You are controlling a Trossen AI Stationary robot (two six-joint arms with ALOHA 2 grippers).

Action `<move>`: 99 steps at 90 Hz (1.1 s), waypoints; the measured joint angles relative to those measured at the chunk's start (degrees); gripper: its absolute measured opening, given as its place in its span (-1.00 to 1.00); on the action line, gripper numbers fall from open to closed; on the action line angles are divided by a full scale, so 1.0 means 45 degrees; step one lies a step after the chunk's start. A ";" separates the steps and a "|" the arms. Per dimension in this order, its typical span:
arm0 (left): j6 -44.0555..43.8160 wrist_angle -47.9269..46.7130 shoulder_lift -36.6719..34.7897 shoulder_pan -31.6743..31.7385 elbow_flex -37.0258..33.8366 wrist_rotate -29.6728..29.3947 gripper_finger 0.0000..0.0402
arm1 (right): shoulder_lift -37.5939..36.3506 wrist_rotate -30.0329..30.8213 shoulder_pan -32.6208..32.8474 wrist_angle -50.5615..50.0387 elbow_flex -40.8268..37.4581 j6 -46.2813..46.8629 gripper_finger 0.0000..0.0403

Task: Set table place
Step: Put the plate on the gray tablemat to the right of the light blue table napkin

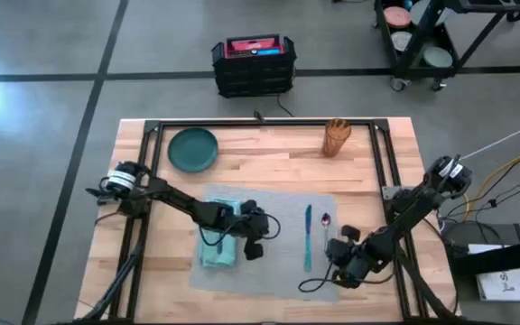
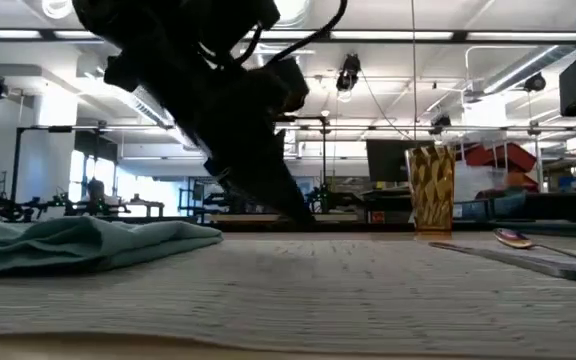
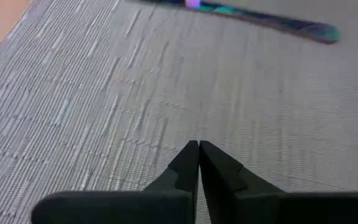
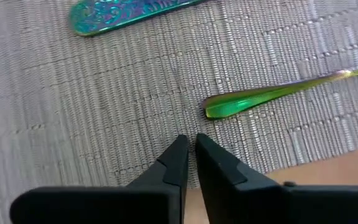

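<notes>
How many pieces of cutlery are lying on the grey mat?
2: a knife right of the mat's middle, and a spoon just right of it, near the right gripper. More might hide under the arms.

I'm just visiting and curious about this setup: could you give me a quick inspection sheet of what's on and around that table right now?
Surface: wooden table, black rail frame.
Job's things: grey placemat holding teal napkin, knife, spoon; green plate and amber cup off the mat.
Clutter: nothing seen.
End effectors: left end effector shut, empty, over the mat; right end effector shut, empty, near the spoon handle.
Cables: wires along both arms.
Surroundings: black crate, cart on the floor.
</notes>
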 joint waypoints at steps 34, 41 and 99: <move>0.0909 -0.6002 -0.1941 0.0019 0.1810 -0.0457 -1.00 | -0.0215 -0.0363 -0.0549 -0.0062 0.0107 -0.0158 -0.88; 0.1027 -0.8086 -0.2637 0.0051 0.2043 -0.1324 -1.00 | -0.0296 -0.0468 -0.0563 -0.0051 0.0313 -0.0240 -0.85; 0.4341 -1.0625 -0.5627 0.7807 -0.1997 -0.1714 0.16 | -0.0379 0.3843 -0.0596 0.0150 0.0665 -0.0407 -0.44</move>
